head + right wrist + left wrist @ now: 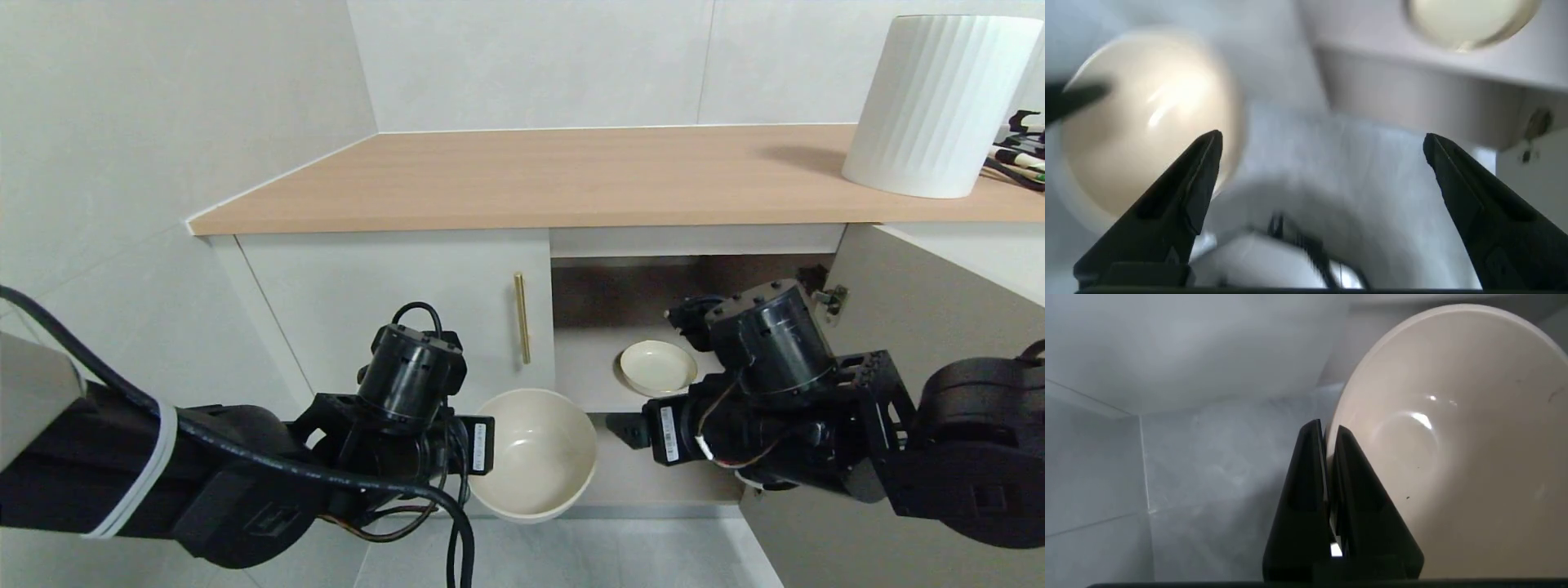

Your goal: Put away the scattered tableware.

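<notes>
A cream bowl (535,453) hangs in front of the open cabinet, held by its rim in my left gripper (465,445), which is shut on it. In the left wrist view the fingers (1308,469) pinch the bowl's (1454,449) edge. A small cream plate (658,367) lies on the cabinet shelf (584,359). My right gripper (1323,159) stands open with nothing between its fingers, just outside the cabinet, right of the bowl (1143,122) and below the plate (1470,18).
The cabinet's right door (914,327) is swung open; its left door (392,302) with a brass handle (522,317) is closed. A white ribbed container (939,102) and some utensils (1020,155) stand on the wooden countertop (531,180). Tiled floor lies below.
</notes>
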Controlling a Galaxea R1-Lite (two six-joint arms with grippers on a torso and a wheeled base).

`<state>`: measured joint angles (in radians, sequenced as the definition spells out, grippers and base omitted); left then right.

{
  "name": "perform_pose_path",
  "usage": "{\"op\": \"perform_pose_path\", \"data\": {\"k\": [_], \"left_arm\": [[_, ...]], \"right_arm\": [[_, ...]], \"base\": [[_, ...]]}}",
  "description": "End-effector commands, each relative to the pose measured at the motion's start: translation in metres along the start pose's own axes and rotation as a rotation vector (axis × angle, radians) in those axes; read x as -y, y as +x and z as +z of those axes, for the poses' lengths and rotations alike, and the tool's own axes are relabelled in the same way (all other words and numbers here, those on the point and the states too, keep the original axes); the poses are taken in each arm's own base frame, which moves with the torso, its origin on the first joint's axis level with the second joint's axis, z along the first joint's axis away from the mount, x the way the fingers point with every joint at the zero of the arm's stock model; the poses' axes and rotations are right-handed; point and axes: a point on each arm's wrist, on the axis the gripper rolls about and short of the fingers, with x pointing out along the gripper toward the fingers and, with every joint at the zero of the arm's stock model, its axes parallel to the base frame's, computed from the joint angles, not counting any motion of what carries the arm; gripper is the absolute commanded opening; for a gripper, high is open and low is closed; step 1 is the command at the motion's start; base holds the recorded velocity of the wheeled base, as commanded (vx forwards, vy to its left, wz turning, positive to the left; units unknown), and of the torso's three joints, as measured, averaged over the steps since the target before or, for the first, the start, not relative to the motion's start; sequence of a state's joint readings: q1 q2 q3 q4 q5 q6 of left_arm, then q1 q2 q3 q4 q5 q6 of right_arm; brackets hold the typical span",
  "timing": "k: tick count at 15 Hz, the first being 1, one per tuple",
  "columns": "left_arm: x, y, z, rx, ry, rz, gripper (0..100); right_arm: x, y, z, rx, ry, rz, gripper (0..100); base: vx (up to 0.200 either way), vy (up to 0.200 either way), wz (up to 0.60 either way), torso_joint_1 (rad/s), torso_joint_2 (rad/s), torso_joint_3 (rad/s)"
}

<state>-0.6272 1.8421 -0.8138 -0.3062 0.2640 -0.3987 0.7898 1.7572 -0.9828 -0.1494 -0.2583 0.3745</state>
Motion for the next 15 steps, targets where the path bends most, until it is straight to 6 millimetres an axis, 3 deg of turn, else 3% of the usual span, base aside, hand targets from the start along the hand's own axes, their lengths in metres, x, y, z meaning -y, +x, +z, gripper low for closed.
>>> {"op": "perform_pose_path", "data": {"k": [1,4,10,11,15], "left_arm": [[0.004,0.001,-0.005,-0.013,0.014,-0.007,0],[0.009,-0.005,-0.005,-0.003,0.025,-0.026,0],[0.016,-0.017,-0.012,0.005,0.076,-0.057,0],[0.016,-0.017,-0.012,0.012,0.076,-0.061,0],[0.016,-0.017,-0.013,0.018,0.08,-0.063,0]], "right_arm": [[-0.009,0.004,-0.009,-0.03,-0.028,0.015,100],[-0.014,0.026,-0.023,-0.092,-0.051,-0.002,100],[-0.017,0.046,-0.028,-0.1,-0.027,-0.018,100],[-0.017,0.048,-0.029,-0.099,-0.027,-0.017,0],[-0.018,0.051,-0.031,-0.104,-0.029,-0.019,0]], "base": [[0.0,0.0,0.0,0.0,0.0,0.0],[0.0,0.0,0.0,0.0,0.0,0.0],[0.0,0.0,0.0,0.0,0.0,0.0],[0.0,0.0,0.0,0.0,0.0,0.0],[0.0,0.0,0.0,0.0,0.0,0.0]]}}
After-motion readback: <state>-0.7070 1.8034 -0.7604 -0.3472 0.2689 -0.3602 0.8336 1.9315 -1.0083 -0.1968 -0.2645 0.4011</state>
